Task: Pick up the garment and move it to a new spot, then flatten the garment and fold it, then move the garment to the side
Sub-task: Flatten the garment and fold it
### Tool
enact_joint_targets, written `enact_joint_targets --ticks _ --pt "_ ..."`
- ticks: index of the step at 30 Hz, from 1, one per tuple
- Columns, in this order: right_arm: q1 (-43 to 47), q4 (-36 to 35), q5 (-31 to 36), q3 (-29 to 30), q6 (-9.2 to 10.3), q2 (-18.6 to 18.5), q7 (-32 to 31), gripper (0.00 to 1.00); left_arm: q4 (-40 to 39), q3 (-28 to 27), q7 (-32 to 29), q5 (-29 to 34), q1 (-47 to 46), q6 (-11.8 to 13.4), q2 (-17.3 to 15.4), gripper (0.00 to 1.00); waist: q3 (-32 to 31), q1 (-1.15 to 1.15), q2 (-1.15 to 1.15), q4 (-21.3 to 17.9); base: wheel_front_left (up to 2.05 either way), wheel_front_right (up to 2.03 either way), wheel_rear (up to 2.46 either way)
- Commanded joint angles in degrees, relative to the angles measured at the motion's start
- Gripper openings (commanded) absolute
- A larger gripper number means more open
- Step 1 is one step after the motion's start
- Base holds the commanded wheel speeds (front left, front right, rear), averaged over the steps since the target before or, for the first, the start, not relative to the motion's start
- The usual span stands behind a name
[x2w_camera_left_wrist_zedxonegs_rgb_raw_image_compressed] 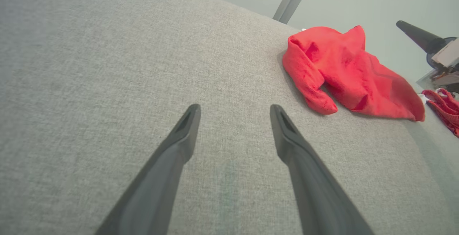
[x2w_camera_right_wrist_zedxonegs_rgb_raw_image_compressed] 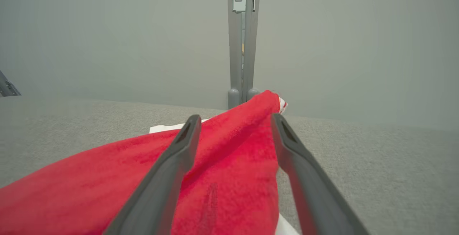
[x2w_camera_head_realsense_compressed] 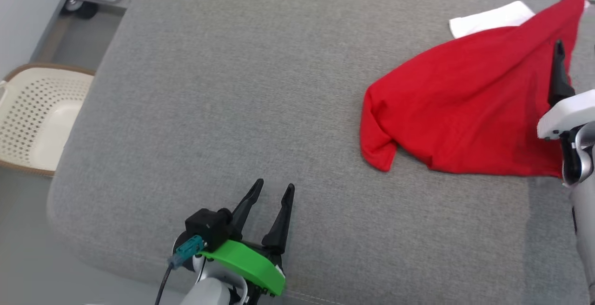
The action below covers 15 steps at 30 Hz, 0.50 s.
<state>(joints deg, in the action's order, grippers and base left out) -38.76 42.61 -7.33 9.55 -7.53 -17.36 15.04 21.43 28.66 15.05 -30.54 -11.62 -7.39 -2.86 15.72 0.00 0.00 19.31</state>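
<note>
My right fingers (x2w_camera_right_wrist_zedxonegs_rgb_raw_image_compressed: 190,129) gape wide over the garment (x2w_camera_right_wrist_zedxonegs_rgb_raw_image_compressed: 233,163), gripping nothing, leaving it crumpled on the cushion (x2w_camera_left_wrist_zedxonegs_rgb_raw_image_compressed: 89,66) for flattening; my left fingers (x2w_camera_left_wrist_zedxonegs_rgb_raw_image_compressed: 190,118) wait wide, well clear.

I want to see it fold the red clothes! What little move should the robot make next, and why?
Probably bring the left gripper across to its right, toward the rumpled near end of the red garment. The garment lies bunched, not flat, on the grey cushion. The right gripper is over it with jaws open, while the left one sits apart over bare cushion, jaws open too.
</note>
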Motion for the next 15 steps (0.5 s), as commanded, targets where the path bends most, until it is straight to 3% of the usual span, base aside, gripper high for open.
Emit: enact_joint_targets --ticks 1,7,15 --pt "1.68 -1.92 -1.03 -0.15 0.09 0.06 0.16 1.00 0.20 0.40 0.13 0.63 -1.17 -0.16 -0.09 1.00 -1.29 0.00 0.00 -5.88 0.00 0.00 0.00" --pt "8.93 -11.59 -4.85 -2.40 0.09 2.19 0.16 1.00 2.60 1.29 0.13 1.45 -4.04 -0.16 -0.14 1.00 -1.96 0.00 0.00 -12.74 0.00 0.00 0.00" --pt "15.76 -18.25 -6.68 -5.76 0.09 4.65 0.16 1.00 8.24 1.65 0.07 0.95 -5.71 -0.16 -0.15 1.00 -2.37 0.00 0.00 -20.20 0.00 0.00 0.00"
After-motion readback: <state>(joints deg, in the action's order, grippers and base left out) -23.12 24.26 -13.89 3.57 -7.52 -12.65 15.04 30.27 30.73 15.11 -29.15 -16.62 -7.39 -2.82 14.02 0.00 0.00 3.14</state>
